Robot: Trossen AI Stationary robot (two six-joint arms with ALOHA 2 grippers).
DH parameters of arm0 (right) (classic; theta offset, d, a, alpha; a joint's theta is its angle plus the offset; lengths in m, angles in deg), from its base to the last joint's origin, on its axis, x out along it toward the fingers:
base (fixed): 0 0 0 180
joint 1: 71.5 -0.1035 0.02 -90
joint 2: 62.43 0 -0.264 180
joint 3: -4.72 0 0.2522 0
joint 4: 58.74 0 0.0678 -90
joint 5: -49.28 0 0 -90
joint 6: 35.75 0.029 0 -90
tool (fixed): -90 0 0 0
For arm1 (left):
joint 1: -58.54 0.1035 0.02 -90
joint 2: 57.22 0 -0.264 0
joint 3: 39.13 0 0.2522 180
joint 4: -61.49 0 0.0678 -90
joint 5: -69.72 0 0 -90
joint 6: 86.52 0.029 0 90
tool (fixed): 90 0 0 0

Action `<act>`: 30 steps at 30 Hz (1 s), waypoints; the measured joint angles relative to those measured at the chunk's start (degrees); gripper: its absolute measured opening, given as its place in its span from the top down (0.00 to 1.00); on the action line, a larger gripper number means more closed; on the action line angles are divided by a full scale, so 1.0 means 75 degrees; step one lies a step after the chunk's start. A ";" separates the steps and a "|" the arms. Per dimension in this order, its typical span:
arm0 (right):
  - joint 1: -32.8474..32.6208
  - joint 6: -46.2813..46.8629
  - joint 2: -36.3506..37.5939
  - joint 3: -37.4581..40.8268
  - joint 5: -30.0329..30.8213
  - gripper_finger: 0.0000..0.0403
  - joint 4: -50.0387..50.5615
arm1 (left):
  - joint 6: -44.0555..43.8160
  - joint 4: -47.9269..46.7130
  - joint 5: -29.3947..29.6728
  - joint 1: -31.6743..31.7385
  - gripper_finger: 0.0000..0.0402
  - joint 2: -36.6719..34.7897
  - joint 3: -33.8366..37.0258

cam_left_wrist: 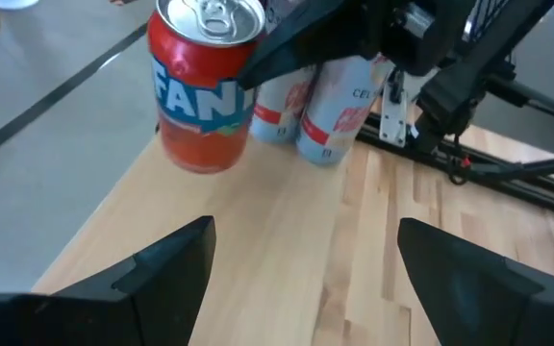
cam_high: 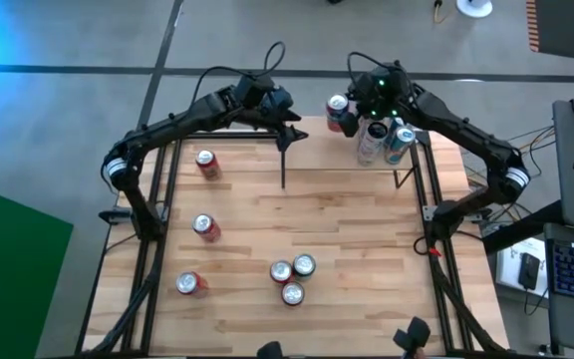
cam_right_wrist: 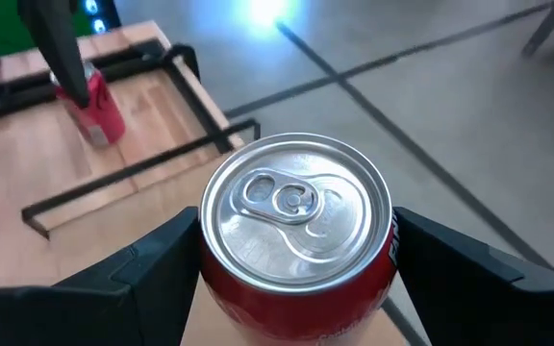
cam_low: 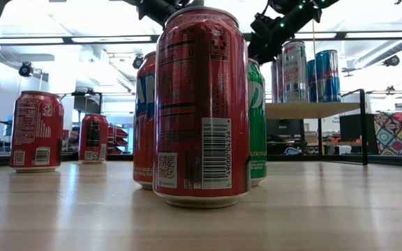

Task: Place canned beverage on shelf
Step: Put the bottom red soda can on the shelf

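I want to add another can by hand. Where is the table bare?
Bare: the table middle, between the three-can cluster and the shelf; also its right side. Crowded: the shelf's right end, where the right gripper holds a red can.

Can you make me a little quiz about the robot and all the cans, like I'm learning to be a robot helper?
1. True or false: the left gripper is holding a can.
2. Pick one. What is the right gripper closed on? A) a red metal can with a silver top B) a green can C) nothing
3. Count from above: how many drink cans stand on the big butcher-block wooden tabletop, not on the shelf?

Key
1. False: its fingers are open with nothing between them.
2. A
3. Six
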State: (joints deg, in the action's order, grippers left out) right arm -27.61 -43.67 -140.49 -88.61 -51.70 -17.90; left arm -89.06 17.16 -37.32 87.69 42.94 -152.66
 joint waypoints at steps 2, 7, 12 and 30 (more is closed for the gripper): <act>0.0000 0.0093 0.0064 0.0212 0.0003 0.26 -0.0417 | -0.0086 0.0073 0.0007 0.0000 0.22 0.0000 0.0000; -0.0004 0.0195 0.0128 0.0370 0.0003 0.26 -0.0724 | -0.0198 0.0077 0.0006 -0.0009 0.22 0.0000 0.0000; -0.0137 0.0085 0.0088 0.0056 -0.0114 0.26 -0.0487 | 0.0042 0.0280 0.0003 -0.0012 0.22 0.0011 0.0003; -0.0251 0.1094 0.0038 -0.1139 -0.3252 0.26 -0.0640 | 0.0443 0.1453 -0.1443 0.0001 0.15 0.0272 0.0003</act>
State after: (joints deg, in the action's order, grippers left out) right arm -29.49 -35.47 -140.20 -97.16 -76.10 -22.70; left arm -85.74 28.06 -48.15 87.70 44.98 -152.63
